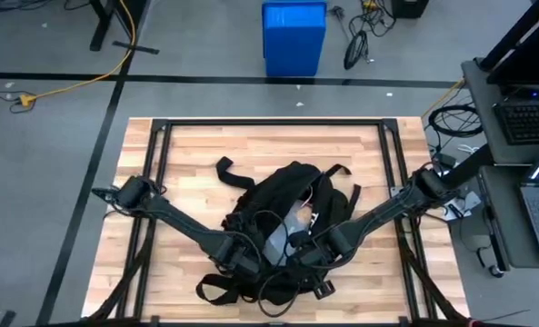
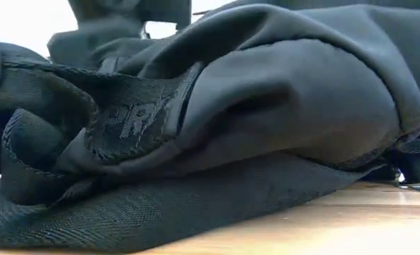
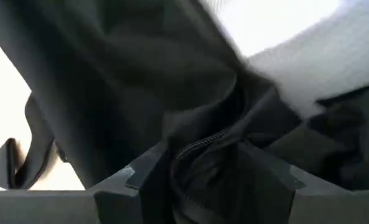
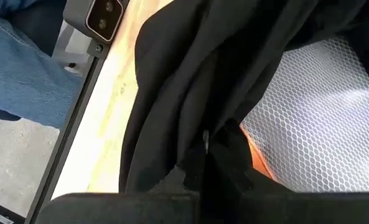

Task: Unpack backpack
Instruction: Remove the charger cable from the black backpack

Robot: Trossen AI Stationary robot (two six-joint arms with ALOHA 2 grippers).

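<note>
The black backpack (image 1: 283,218) lies on the wooden table (image 1: 187,154), its straps spread toward the near and far edges; it fills the low view (image 2: 266,106). Its opening shows a pale mesh-covered thing (image 1: 283,238) inside, which the right wrist view shows as white mesh (image 4: 315,118). Both arms reach into the backpack's near part. My left gripper (image 1: 244,259) and my right gripper (image 1: 310,254) are each shut on black fabric at the opening. My left gripper holds a thick bunch of the backpack's fabric with a zipper edge (image 3: 200,149) between its two fingers (image 3: 131,177), which stand well apart. The backpack's body rests on the table. My right gripper pinches a fold of black fabric (image 4: 203,155) at the opening's rim, beside the white mesh. The fabric itself covers the fingertips; one layer or several, I cannot tell.
A black metal frame (image 1: 160,136) runs around the tabletop. On the floor beyond the far edge stands a blue bin (image 1: 294,36). A desk with a laptop (image 1: 537,195) is off the right edge. A person's leg in jeans (image 4: 16,62) shows by the table's edge.
</note>
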